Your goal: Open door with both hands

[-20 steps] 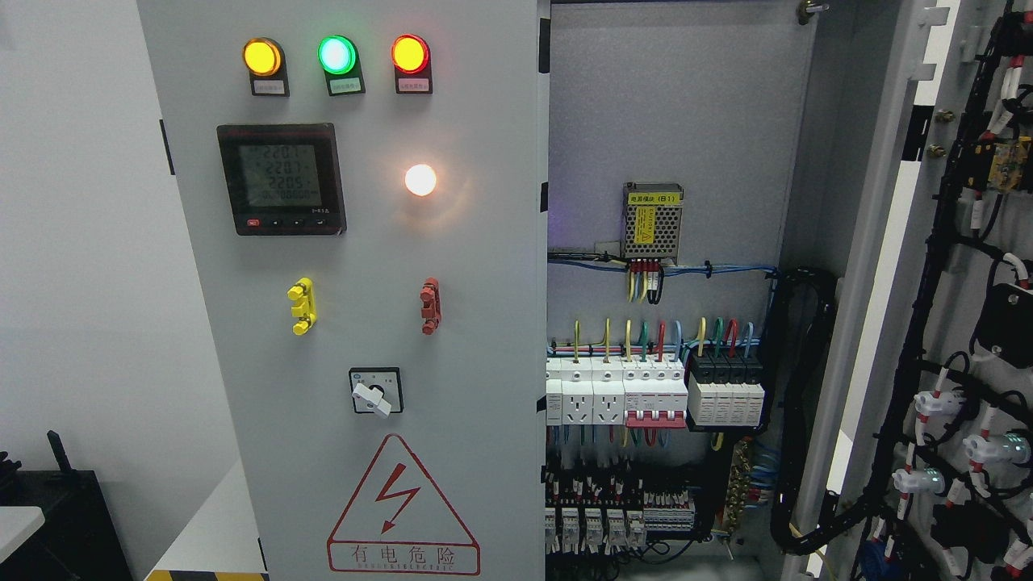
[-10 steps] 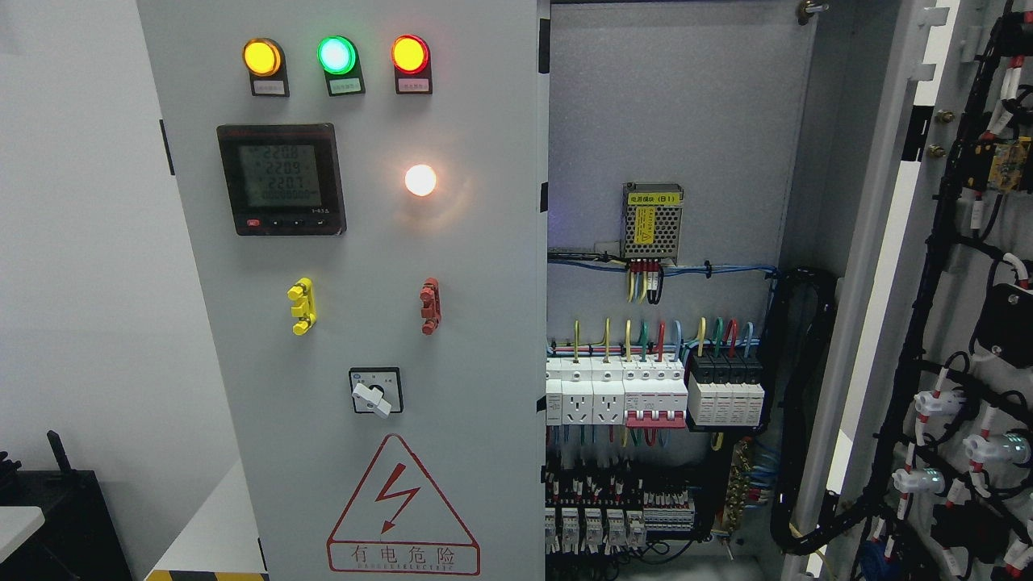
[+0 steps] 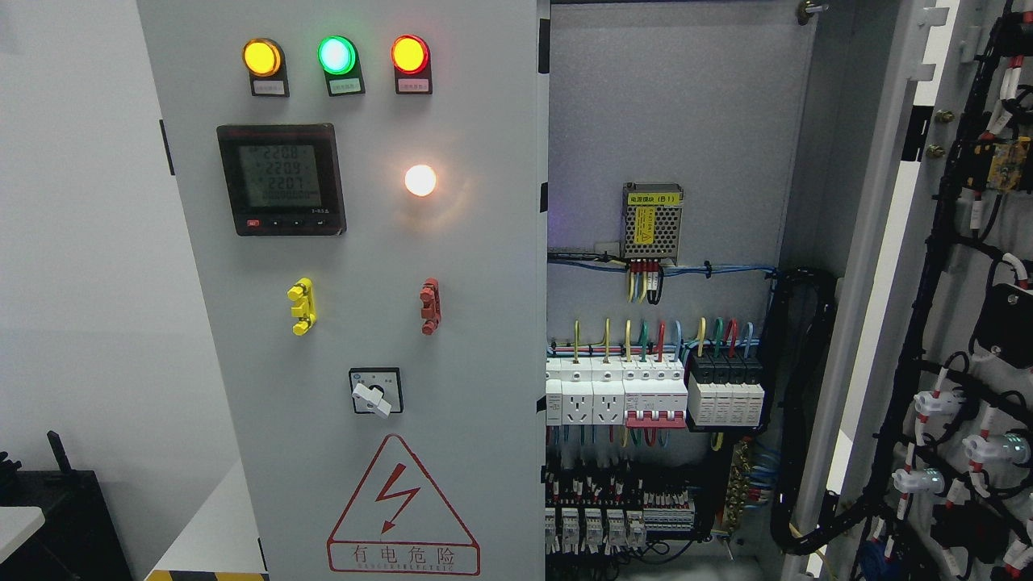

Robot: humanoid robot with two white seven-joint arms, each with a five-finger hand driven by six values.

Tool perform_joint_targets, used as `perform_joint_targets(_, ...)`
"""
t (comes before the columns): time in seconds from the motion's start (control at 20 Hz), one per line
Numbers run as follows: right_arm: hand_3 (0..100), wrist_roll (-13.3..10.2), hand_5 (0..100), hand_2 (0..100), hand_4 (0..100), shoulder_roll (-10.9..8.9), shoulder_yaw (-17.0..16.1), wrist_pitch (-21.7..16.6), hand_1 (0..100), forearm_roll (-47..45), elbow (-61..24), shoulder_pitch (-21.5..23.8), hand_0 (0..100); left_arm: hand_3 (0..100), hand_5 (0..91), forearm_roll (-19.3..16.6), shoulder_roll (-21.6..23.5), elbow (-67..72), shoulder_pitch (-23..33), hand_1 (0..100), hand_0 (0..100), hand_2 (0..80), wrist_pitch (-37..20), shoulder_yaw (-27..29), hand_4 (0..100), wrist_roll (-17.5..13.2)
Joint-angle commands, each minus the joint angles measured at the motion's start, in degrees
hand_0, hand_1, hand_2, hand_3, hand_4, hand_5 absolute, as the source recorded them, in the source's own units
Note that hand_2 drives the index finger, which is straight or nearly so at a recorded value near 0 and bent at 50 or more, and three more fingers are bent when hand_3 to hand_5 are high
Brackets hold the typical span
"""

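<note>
No robot hand in frame, so grip state cannot be told. Right door point(image 3: 952, 307) swung wide at right of cabinet, wiring harness point(image 3: 928, 363) exposed on its inner face. Left door point(image 3: 355, 282) beside it appears shut, indicator lamps point(image 3: 336, 55) lit. Beyond, breakers point(image 3: 646, 395) likely live: stray reach risks snagging cables or touching terminals.

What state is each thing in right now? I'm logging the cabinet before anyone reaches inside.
Left door: shut.
Right door: swung wide open, wiring side showing.
Yellow lamp: lit.
Green lamp: lit.
Red lamp: lit.
White lamp: lit.
Meter: display on.
Rotary switch: knob pointing lower right.
Robot hands: neither in view.
</note>
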Motion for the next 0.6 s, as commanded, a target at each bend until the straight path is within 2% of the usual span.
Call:
perform_joint_targets(0.0, 0, 0.1, 0, 0, 0, 0.0, 0.0, 0.0, 0, 0.0, 0.0, 0.0, 0, 0, 0.0, -7.2, -10.2, 13.7, -0.2, 0, 0, 0.0, 0.9, 12.0, 4, 0.1)
perform_joint_targets(0.1, 0, 0.0, 0, 0, 0, 0.0, 0.0, 0.0, 0, 0.0, 0.0, 0.0, 0, 0, 0.0, -9.8, -11.2, 14.2, 0.0, 0, 0, 0.0, 0.9, 17.0, 4, 0.1)
perform_joint_targets(0.4, 0, 0.0, 0, 0, 0, 0.0, 0.0, 0.0, 0, 0.0, 0.0, 0.0, 0, 0, 0.0, -10.2, -14.3, 16.5, -0.1, 0, 0, 0.0, 0.9, 27.8, 4, 1.0)
perform_joint_targets(0.55, 0, 0.0, 0, 0, 0, 0.0, 0.0, 0.0, 0, 0.0, 0.0, 0.0, 0, 0, 0.0, -10.2, -16.0, 19.9, -0.5, 0, 0, 0.0, 0.7, 33.1, 4, 4.7)
